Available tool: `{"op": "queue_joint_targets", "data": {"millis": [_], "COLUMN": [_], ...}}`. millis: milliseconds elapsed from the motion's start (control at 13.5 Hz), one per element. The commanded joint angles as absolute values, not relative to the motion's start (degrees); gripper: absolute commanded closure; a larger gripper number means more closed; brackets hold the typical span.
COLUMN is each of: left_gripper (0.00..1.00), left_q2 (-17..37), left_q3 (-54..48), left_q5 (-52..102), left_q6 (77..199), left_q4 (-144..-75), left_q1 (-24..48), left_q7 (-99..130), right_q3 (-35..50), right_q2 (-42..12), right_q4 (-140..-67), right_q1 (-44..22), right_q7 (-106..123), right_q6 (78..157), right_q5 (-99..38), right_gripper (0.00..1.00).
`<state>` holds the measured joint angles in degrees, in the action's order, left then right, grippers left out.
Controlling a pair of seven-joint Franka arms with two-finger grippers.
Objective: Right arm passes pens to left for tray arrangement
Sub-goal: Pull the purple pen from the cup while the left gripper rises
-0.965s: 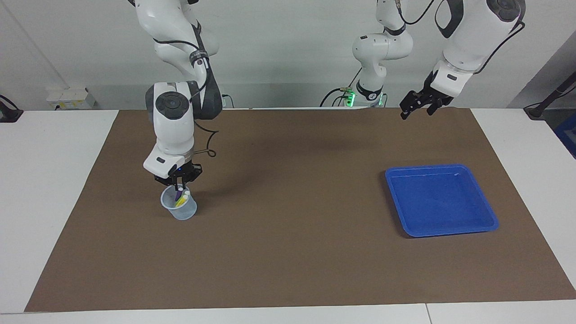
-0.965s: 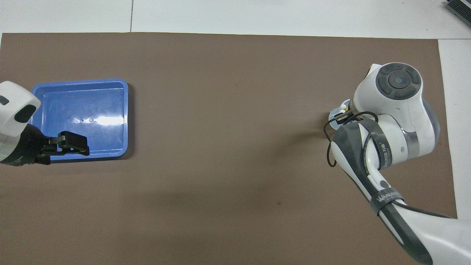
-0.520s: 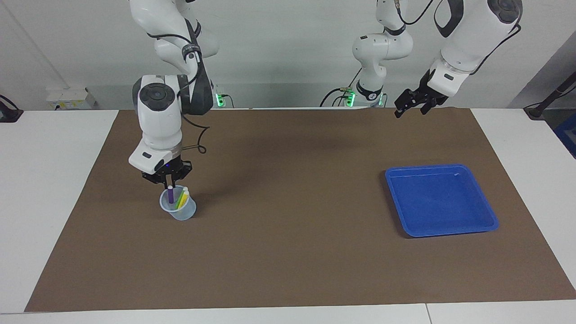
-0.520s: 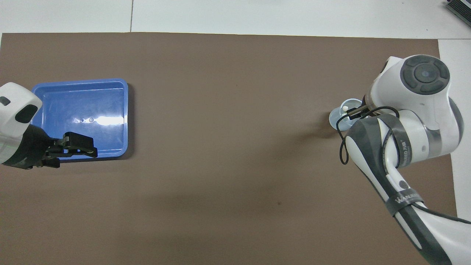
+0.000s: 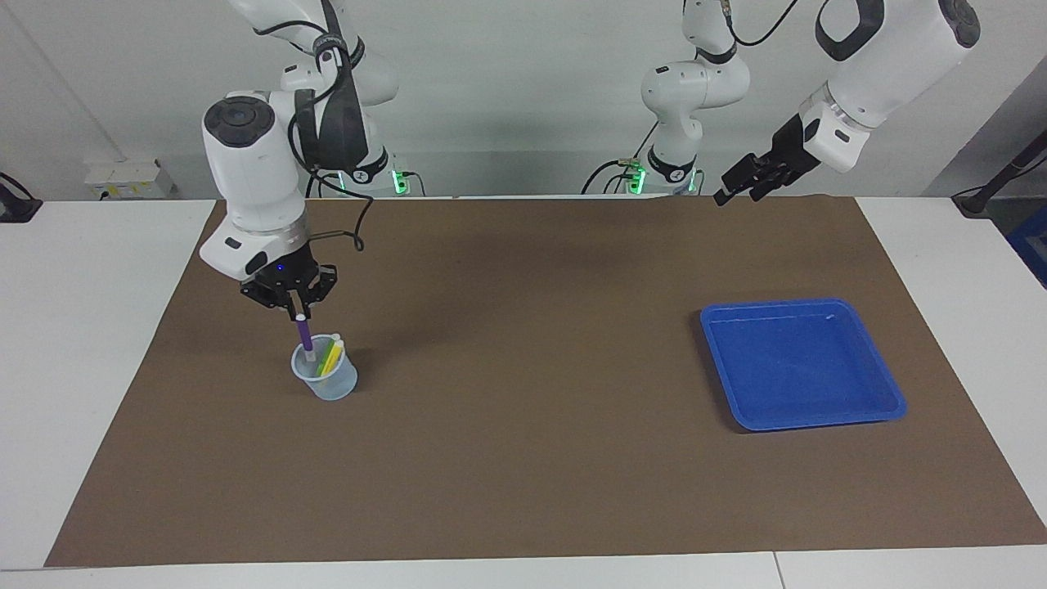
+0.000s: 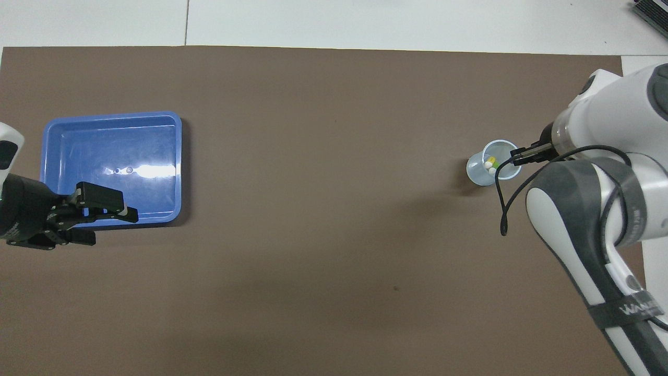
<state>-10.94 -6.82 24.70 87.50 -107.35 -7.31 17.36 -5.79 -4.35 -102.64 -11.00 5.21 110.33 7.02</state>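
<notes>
Right end effector, frame left, pinches purple pen by whitish top, tip probably inside cup. Lift straight, clearing rim. Left end effector wide, empty, upper right. Tray right, bare.

Left pincer open over blue tray edge; translucent cup holds yellow pen.

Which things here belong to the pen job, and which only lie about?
Job: right gripper shut on purple pen; yellow pen and green pen in the cup; blue tray; left gripper, waiting.

Lying about: brown mat.
</notes>
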Motion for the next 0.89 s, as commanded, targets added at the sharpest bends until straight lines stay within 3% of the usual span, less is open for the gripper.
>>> {"op": "queue_joint_targets", "data": {"millis": [0,371,594,817], "left_gripper": [0.05,0.04,0.03,0.02], "left_q2": [-13.2,-13.2,-14.5,-14.2], "left_q3": [-7.0,-7.2,-7.2,-7.6], "left_q5": [31.4,40.9,51.5,54.9], "left_q6": [85.6,86.3,94.0,95.9], "left_q4": [-109.2,-110.9,-119.2,-119.3], "left_q1": [-10.6,-10.0,-9.8,-8.6], "left_q7": [23.0,41.7,49.4,55.5], "right_q3": [-5.6,-5.6,-5.7,-5.0], "right_q2": [-3.0,-1.9,-1.1,-0.8], "right_q4": [-98.3,-89.7,-89.1,-88.8], "right_q1": [-10.3,-10.4,-10.5,-11.1], "right_q7": [6.8,6.3,5.1,-3.4], "right_q6": [104.6,93.9,91.3,92.0], "right_q5": [4.0,-0.4,-6.3,-12.5], "right_gripper": [0.88,0.88,0.88,0.88]}}
